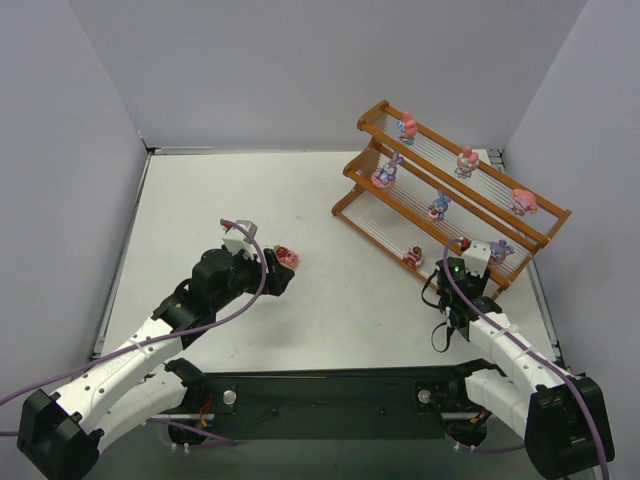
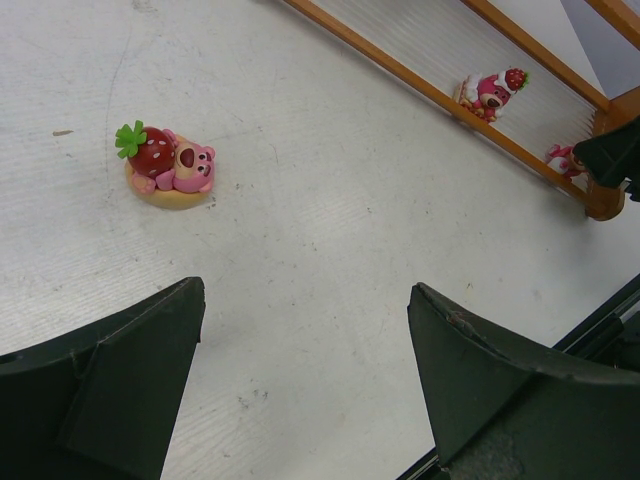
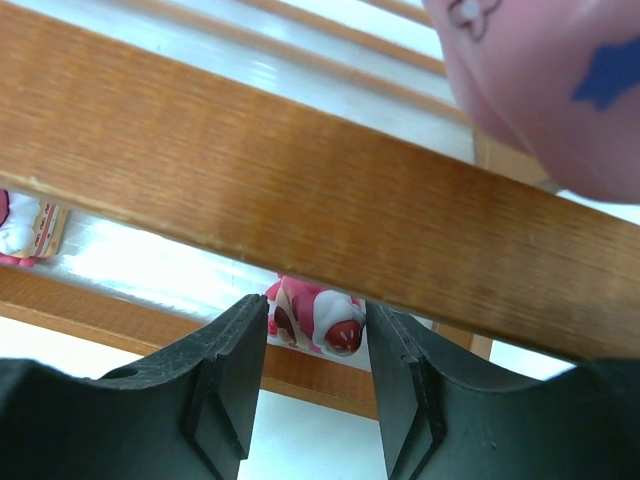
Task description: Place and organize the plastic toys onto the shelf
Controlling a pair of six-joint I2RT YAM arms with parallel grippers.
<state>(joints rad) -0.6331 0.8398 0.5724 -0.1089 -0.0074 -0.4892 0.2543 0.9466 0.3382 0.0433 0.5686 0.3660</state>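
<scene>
Over at 2 o'clock on the white table (image 1: 230, 200), the shelf (image 1: 420, 190) is standing with its three tiers stepping up toward the back wall. Eight of the plastic toys (image 1: 467, 160) are sitting on it: three on the top tier, three on the middle and two on the bottom. The ninth, a pink bear with a strawberry (image 1: 287, 256), is lying on the table well apart from the shelf, out at about 9 o'clock from the lowest tier. The left gripper (image 1: 274, 272) is hovering just beside this bear, which is resting at roughly 1 o'clock from it. In the left wrist view its jaws are gaping wide over bare table, and the bear is showing beyond them at 11 o'clock. The right gripper (image 1: 472, 256) is reaching in at the 4 o'clock end of the shelf, at the bottom tier. In the right wrist view one of the shelf's rails is crossing the frame, and below it a red-and-white toy (image 3: 315, 322) is showing between the fingertips. The jaws are standing partly apart with their pads very close to the toy's sides, and I cannot tell whether they are pressing on it. A blurred pink toy (image 3: 540, 90) is filling the 1 o'clock corner.
</scene>
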